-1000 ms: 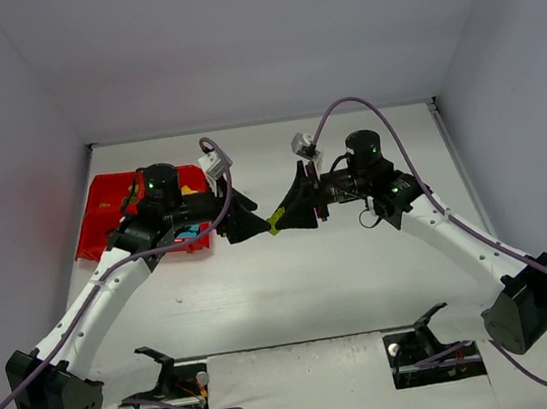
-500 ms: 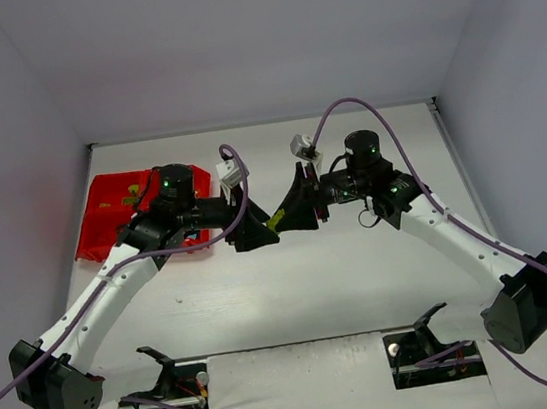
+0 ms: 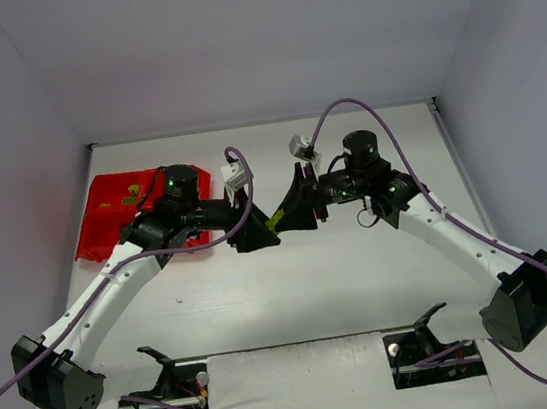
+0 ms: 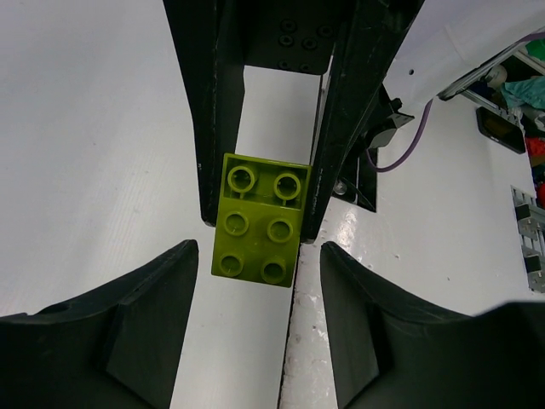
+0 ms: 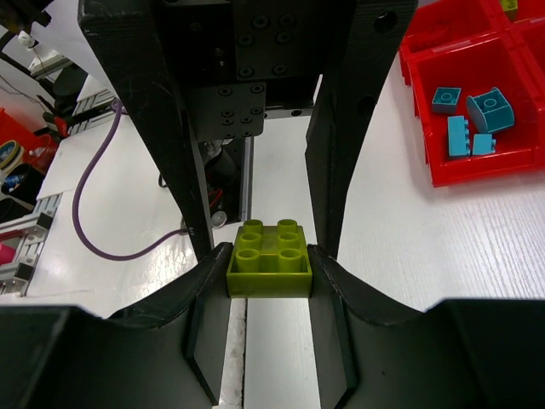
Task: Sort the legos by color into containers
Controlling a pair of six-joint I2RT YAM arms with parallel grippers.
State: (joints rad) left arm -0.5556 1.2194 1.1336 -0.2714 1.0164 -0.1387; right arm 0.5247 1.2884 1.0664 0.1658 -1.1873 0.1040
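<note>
The two arms meet over the middle of the white surface [image 3: 342, 266], and their grippers point at each other, tip to tip. The right gripper [image 5: 269, 277] is clamped on one lime green lego [image 5: 269, 258]. In the right wrist view its two fingers [image 5: 204, 315] press against the two opposite sides of the brick, and the studs face up toward the camera. The lego is therefore not on the surface and not in the tray; it is held between the tips of the two grippers, at the centre of the top view. The left gripper [image 4: 260, 256] is apart. In the left wrist view its fingers [image 4: 145, 315] stand on either side of the free end of the lego, with a narrow gap on each side, so they do not touch it. The red tray [image 3: 103, 212] lies on the surface at the far left, partly hidden by the left arm and well apart from the held lego. In the right wrist view, one compartment of the tray holds a few teal-blue legos [image 5: 473, 119], which lie loose on its floor.
</note>
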